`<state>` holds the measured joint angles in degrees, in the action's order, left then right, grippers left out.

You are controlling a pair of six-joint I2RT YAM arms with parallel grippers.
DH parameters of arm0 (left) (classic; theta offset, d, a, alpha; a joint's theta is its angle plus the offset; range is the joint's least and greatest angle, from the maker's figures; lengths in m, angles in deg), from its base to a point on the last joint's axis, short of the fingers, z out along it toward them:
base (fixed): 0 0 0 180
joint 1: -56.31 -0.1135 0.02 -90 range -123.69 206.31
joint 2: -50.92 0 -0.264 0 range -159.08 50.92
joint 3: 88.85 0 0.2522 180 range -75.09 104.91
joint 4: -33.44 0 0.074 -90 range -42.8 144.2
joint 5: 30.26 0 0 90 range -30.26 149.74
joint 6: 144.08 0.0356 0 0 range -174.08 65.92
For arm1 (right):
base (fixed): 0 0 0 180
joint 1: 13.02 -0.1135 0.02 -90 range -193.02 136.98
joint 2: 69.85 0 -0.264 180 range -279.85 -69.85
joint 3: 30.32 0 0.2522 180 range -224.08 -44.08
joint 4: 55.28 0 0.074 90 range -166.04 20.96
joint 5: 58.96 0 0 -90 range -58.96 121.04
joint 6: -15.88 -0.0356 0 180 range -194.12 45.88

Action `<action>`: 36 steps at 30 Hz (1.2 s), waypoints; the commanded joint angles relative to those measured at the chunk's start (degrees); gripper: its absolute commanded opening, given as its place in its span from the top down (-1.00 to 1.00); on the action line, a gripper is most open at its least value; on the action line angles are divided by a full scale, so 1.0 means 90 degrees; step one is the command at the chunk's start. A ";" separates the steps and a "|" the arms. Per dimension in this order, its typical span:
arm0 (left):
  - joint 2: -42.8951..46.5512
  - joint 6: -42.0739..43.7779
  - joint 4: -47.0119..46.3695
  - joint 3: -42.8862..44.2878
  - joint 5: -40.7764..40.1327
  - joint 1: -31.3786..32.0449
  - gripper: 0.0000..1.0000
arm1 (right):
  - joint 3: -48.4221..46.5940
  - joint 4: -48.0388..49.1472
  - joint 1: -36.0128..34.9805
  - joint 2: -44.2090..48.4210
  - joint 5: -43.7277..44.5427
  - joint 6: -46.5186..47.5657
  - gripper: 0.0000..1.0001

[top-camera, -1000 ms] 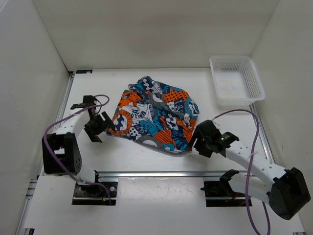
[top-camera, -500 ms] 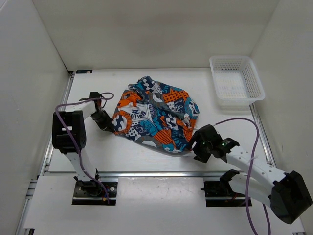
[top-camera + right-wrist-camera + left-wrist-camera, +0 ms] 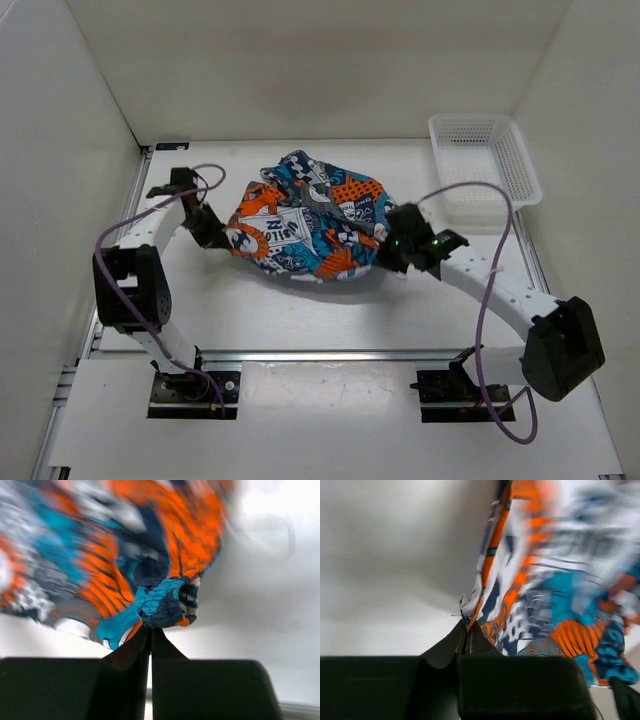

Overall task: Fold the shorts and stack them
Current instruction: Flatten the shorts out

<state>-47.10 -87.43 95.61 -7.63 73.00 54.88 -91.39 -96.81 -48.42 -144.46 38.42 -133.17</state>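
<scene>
The shorts (image 3: 305, 222), printed in orange, turquoise, white and black, hang bunched between my two arms, lifted a little above the white table. My left gripper (image 3: 222, 237) is shut on their left edge; in the left wrist view the fabric (image 3: 555, 590) comes out of the pinched fingertips (image 3: 466, 626). My right gripper (image 3: 387, 252) is shut on their right edge; in the right wrist view a gathered blue and dark fold (image 3: 165, 602) sits right at the closed tips (image 3: 150, 630). Both wrist views are blurred by motion.
A white mesh basket (image 3: 484, 165) stands at the back right of the table. White walls close the table (image 3: 250, 310) on the left, back and right. Purple cables loop over both arms.
Both grippers have closed on the shorts' edges. The right arm swung up and back from the front right, and the cloth is now lifted and pulled into a tighter bundle.
</scene>
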 commanded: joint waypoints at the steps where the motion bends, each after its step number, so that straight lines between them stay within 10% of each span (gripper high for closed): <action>1: 0.1280 0.0276 0.0344 0.1212 0.0507 -0.0153 0.79 | -0.1527 -0.0781 0.0163 0.0467 0.1394 0.1226 1.00; 10: 0.2149 0.0336 0.1907 0.6035 0.0655 -0.0339 0.79 | -0.5689 -0.2265 0.0339 0.0564 0.1437 0.3718 1.00; 19: 0.4357 -0.0309 0.0715 0.5901 0.0452 -0.0339 0.79 | -0.6978 -0.2587 0.0339 0.2029 -0.0184 0.4901 1.00; 27: 0.4367 -0.0367 0.0999 0.7952 -0.0155 -0.0339 0.79 | -0.7595 -0.2999 0.0339 0.2527 -0.0557 0.4744 1.00; 36: 0.3569 -0.0368 0.0921 0.6637 0.0010 -0.0339 0.79 | -0.6601 -0.3137 0.0339 0.2246 0.0712 0.4735 1.00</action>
<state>-6.53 -91.56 104.37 56.82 80.78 52.39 -154.67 -121.58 -45.95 -121.95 32.54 -93.56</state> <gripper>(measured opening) 0.112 0.004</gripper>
